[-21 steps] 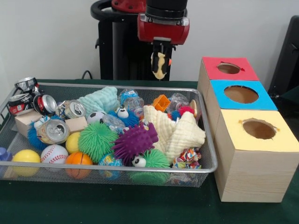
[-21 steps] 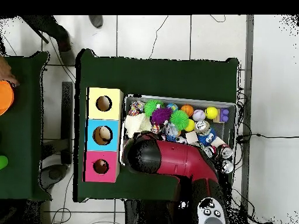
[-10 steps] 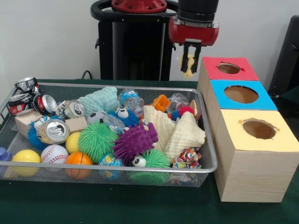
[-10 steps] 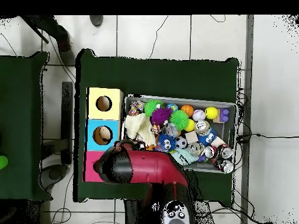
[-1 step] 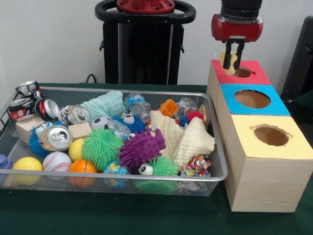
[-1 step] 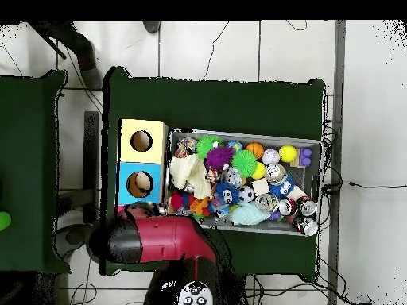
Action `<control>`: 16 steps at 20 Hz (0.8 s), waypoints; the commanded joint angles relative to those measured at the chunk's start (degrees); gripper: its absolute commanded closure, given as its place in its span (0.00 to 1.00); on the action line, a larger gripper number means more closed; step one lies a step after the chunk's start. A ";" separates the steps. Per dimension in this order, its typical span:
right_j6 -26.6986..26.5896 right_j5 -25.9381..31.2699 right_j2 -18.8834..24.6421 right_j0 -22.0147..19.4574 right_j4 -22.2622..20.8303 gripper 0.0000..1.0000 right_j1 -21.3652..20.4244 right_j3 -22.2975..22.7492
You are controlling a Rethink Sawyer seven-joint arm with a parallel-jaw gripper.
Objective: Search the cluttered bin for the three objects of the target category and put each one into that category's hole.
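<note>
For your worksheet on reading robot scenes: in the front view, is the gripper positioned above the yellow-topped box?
No, the gripper hangs over the hole of the red-topped box, holding a pale object, while the yellow-topped box stands two places nearer the camera.

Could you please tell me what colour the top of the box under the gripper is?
Red top of the wooden box, clearest in the front view.

Pale wall behind; green-covered desk; light tiled floor with cables, possibly a second desk.
</note>
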 commanded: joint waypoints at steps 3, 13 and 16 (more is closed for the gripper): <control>14.77 -2.33 0.61 1.78 4.42 1.00 -0.26 4.44; 10.76 -6.18 2.53 -2.54 4.10 1.00 0.07 7.18; 9.73 -8.47 3.68 -4.58 3.44 1.00 1.12 7.62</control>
